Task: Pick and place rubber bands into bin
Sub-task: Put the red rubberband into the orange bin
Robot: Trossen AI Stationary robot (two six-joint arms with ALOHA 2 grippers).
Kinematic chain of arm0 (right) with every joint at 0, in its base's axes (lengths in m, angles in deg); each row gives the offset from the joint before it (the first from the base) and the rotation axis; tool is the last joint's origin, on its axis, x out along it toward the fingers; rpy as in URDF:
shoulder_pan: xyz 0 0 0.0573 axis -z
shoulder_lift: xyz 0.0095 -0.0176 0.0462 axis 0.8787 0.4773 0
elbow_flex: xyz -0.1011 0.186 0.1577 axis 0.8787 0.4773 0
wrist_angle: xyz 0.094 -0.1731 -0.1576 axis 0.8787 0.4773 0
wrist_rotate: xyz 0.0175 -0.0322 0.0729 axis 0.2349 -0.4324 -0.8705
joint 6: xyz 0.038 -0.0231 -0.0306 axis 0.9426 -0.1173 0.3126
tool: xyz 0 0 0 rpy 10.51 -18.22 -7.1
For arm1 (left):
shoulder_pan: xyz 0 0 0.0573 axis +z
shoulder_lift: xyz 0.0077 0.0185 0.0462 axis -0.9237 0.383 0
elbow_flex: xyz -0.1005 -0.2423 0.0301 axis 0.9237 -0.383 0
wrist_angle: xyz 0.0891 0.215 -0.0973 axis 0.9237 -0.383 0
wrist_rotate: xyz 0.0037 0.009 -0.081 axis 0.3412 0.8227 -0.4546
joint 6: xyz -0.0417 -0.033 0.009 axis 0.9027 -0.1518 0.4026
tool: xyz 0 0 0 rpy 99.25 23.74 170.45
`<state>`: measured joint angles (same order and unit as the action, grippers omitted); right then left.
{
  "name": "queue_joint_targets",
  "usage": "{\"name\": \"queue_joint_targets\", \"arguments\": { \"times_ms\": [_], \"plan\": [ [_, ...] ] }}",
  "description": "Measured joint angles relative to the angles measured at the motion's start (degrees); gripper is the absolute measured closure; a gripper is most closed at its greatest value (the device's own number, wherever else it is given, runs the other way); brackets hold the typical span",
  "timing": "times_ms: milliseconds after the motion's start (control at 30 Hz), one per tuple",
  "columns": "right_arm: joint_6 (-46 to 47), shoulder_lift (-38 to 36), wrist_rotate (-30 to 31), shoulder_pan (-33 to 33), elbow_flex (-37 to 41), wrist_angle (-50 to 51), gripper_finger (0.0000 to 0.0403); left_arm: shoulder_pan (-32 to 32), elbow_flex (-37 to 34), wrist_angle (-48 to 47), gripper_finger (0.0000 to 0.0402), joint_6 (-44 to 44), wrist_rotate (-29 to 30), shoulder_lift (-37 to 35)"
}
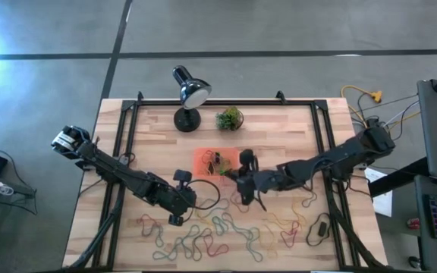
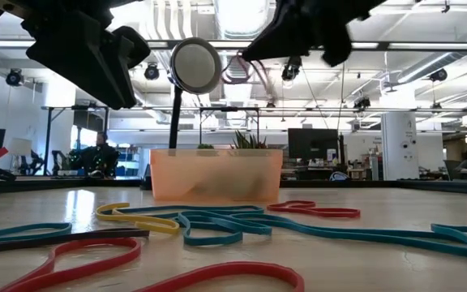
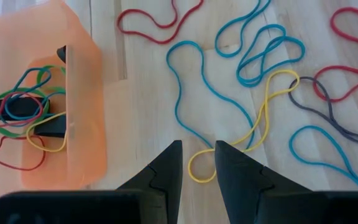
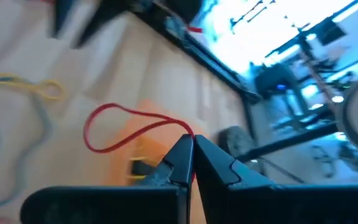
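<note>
A light wooden table carries an orange bin, a black desk lamp and a small potted plant. Rubber bands lie scattered along its near side, beside what may be a dark cable.

The bin (blurred) sits half hidden behind the right gripper's jaws.

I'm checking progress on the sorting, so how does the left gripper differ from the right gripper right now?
The left gripper stands open with nothing between its fingers, over a yellow rubber band on the table; the right gripper is shut on a red rubber band. The left is beside the bin; the right is raised near the bin, the band dangling. Both have dark two-finger jaws.
</note>
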<state>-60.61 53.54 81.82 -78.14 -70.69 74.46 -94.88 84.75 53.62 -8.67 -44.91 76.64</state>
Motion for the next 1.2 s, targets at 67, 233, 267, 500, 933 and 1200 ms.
{"name": "queue_joint_targets", "arguments": {
  "times_ms": [67,233,267,500,933,1200],
  "plan": [
    [-0.9,0.8,0.3,1.4,0.0,-1.3,0.0394,0.0,0.0,0.0,0.0322,0.0,0.0,0.0],
    [-0.8,4.6,0.3,5.3,0.0,-1.8,0.0394,0.0,0.0,0.7,0.0322,-0.1,0.0,0.0],
    [-0.7,5.6,0.3,6.0,0.0,-1.9,0.0394,0.0,0.0,0.9,0.0322,-0.1,0.0,0.0],
    [4.2,10.7,0.3,10.1,0.0,-1.7,0.0391,0.0,0.0,0.9,0.0322,-0.2,0.0,0.0],
    [4.2,9.5,0.4,10.8,0.0,-1.8,0.0342,0.0,-0.1,1.0,0.0322,-0.2,0.0,0.0],
    [10.7,9.2,-3.9,11.0,-0.1,0.0,0.0339,0.0,-0.1,1.0,0.0322,-0.2,0.4,0.0]
  ]
}}
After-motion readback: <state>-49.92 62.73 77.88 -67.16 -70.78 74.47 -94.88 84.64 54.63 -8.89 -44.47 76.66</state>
